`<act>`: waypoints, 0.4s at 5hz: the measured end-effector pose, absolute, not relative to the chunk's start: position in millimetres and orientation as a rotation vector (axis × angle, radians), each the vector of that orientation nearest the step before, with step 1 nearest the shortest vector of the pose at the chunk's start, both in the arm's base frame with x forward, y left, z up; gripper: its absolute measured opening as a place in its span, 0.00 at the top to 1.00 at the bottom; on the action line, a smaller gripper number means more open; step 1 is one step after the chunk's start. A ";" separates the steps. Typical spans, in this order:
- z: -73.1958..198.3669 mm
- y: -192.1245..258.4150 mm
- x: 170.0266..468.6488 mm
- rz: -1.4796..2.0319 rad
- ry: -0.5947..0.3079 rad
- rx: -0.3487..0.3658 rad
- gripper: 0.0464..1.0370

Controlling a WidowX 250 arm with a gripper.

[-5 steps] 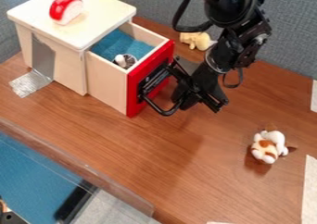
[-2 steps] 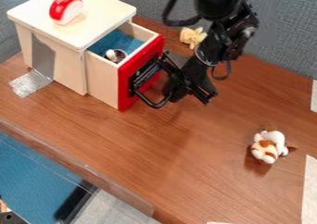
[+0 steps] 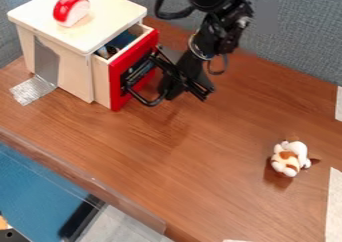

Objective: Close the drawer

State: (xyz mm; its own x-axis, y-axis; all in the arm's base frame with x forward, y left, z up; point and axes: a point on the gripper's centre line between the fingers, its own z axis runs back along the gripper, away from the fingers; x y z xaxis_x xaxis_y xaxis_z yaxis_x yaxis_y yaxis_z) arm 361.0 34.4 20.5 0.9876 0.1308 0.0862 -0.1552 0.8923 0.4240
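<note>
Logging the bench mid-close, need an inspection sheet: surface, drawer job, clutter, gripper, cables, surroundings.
Surface: brown wood-grain table, pale strips at right edge
Job: drawer partly open in pale cabinet; small object inside, mostly hidden
Clutter: brown-and-white toy on table, right side; red-and-white object on cabinet top; silver tape at cabinet's base
Gripper: black gripper at red drawer front
Cables: black loop beside arm
Surroundings: grey panel behind table

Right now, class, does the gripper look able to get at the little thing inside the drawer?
Probably not directly. The gripper is outside the drawer, at its red front, which bars the way to the little thing. The opening above looks narrow too, partly covered by the cabinet top.
</note>
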 end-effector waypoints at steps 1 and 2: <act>20.6 46.3 358.9 0.175 -0.041 0.444 0.92; 20.6 57.3 356.8 0.189 -0.027 0.445 0.92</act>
State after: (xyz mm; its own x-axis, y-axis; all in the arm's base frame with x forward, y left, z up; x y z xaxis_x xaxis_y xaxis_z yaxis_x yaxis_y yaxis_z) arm 356.8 57.3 20.6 0.9821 0.1758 0.0671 -0.1875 0.8852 0.4257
